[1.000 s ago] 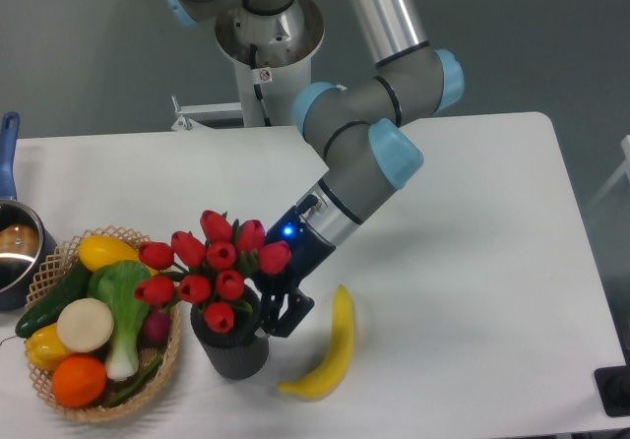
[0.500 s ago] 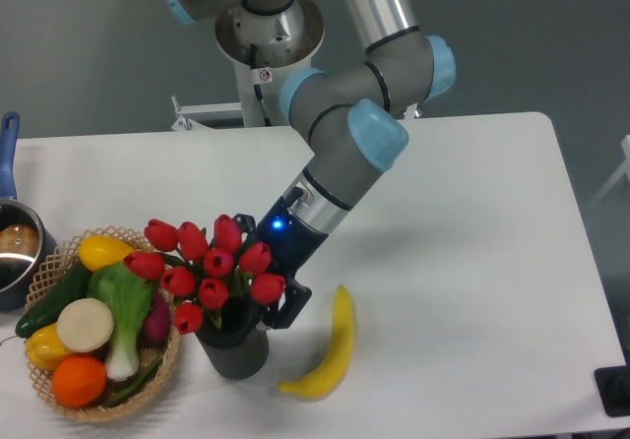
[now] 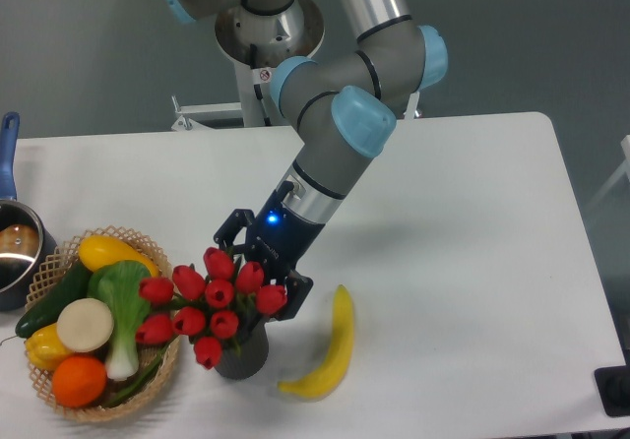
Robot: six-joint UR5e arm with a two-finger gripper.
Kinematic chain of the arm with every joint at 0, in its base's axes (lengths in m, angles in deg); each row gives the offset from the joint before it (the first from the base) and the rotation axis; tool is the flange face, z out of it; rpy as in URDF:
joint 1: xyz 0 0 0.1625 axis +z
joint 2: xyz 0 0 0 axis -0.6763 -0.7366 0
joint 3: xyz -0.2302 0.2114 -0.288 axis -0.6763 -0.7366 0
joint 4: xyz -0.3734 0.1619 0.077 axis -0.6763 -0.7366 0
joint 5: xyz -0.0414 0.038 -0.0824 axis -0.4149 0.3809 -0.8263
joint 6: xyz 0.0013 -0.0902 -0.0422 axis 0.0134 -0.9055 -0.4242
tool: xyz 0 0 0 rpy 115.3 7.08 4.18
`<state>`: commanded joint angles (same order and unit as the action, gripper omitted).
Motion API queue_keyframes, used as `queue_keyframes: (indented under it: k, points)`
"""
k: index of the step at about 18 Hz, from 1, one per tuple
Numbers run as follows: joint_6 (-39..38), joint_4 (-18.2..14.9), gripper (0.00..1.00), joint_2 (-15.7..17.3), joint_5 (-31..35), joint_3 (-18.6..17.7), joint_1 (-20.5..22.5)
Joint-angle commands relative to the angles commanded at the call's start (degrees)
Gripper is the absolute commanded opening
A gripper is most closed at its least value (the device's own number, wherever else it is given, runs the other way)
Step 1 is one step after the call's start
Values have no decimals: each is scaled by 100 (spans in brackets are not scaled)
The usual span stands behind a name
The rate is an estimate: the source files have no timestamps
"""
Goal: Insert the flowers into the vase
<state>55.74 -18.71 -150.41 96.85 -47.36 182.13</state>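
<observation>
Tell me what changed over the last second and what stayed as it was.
The hand turned a little, its fingers staying at the vase. The flowers sank lower over the vase mouth, spreading toward the basket. The hand is open, not gripping the stems. Vase, basket, banana and pot stayed put.

A wicker basket (image 3: 59, 262) of produce sits near the table's (image 3: 472, 222) front-left corner, a banana (image 3: 330, 350) near the front edge, a blue-handled pot (image 3: 15, 247) at the left edge.
</observation>
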Motion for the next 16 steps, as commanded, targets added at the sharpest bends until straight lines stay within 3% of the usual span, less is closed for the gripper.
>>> queue_keyframes:
  k: [5, 10, 13, 16]
  points:
    - [-62, 0, 100, 114, 61, -18, 96]
    - [-27, -44, 100, 921, 1168, -44, 623]
    - [-10, -289, 100, 1379, 1659, 8, 861]
    - [305, -543, 100, 1608, 2555, 149, 905]
